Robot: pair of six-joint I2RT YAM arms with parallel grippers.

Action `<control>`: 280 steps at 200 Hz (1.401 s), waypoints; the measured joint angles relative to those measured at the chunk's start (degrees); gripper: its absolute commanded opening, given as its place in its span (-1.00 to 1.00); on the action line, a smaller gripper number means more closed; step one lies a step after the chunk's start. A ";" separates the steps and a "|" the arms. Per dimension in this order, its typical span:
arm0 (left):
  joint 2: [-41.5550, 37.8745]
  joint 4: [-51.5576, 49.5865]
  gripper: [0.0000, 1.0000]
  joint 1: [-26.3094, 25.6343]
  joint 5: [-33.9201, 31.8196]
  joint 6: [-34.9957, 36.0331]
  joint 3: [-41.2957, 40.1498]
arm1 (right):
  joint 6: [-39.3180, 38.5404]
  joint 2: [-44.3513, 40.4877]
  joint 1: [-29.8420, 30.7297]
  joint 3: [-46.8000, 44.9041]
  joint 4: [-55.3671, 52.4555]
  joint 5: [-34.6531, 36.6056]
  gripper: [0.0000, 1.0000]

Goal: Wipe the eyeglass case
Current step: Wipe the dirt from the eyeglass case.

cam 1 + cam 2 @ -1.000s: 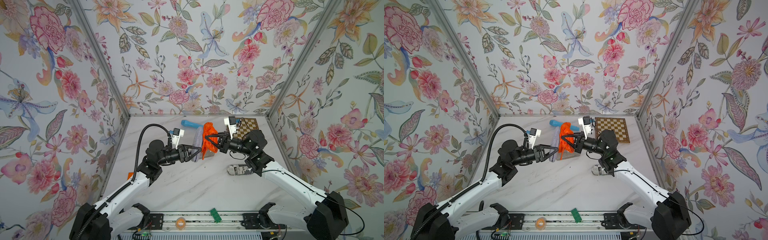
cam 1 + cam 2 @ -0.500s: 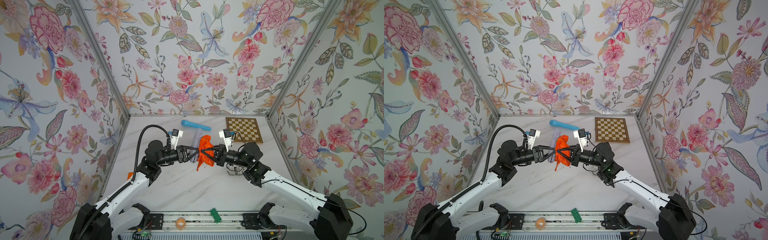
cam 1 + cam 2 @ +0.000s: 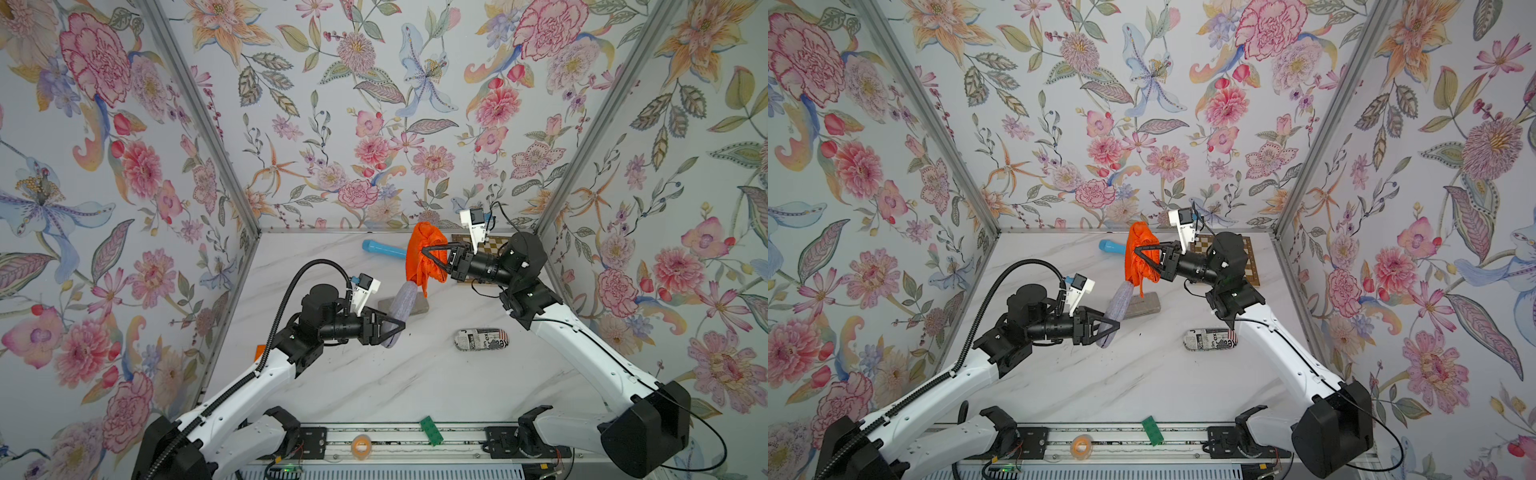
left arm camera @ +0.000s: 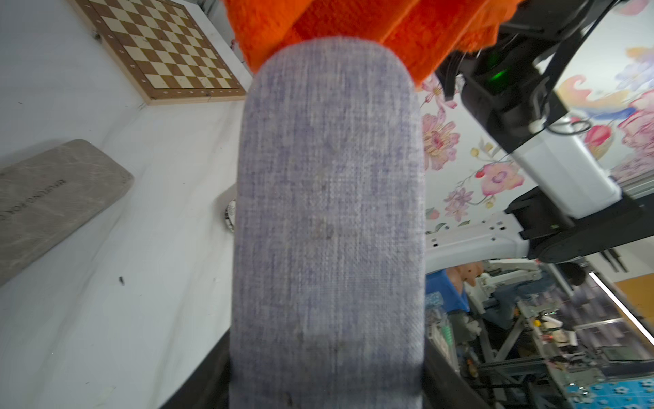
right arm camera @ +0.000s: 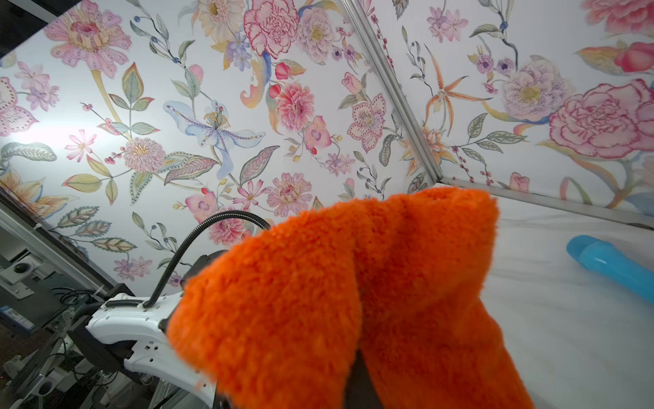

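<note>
My left gripper [image 3: 395,328] [image 3: 1111,330] is shut on the lower end of the eyeglass case [image 3: 401,305] [image 3: 1120,303], a long lavender-grey fabric case held tilted above the table. The case [image 4: 329,212] fills the left wrist view and hides the jaws. My right gripper [image 3: 426,254] [image 3: 1138,252] is shut on a fluffy orange cloth [image 3: 419,259] [image 3: 1137,259] [image 5: 354,301]. The cloth hangs at the case's far upper tip, and its lower tail meets that tip. In the left wrist view the orange cloth [image 4: 354,21] sits just behind the tip.
A grey slab [image 3: 420,305] [image 4: 46,202] lies under the raised case. A newsprint-patterned case [image 3: 480,338] lies to the right. A blue cylinder [image 3: 382,248] and a chessboard [image 3: 1246,257] are at the back. A green brick [image 3: 430,430] and a tape roll [image 3: 360,444] sit on the front rail.
My right gripper has swept the cloth along the case from its middle up to its far tip, moving toward the back wall. My left gripper with the case has shifted slightly nearer the front.
</note>
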 measured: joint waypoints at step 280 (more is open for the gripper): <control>4.85 -33.46 -0.19 -4.46 -19.52 32.33 17.25 | 4.59 6.60 6.51 -2.32 -6.12 -8.83 -1.00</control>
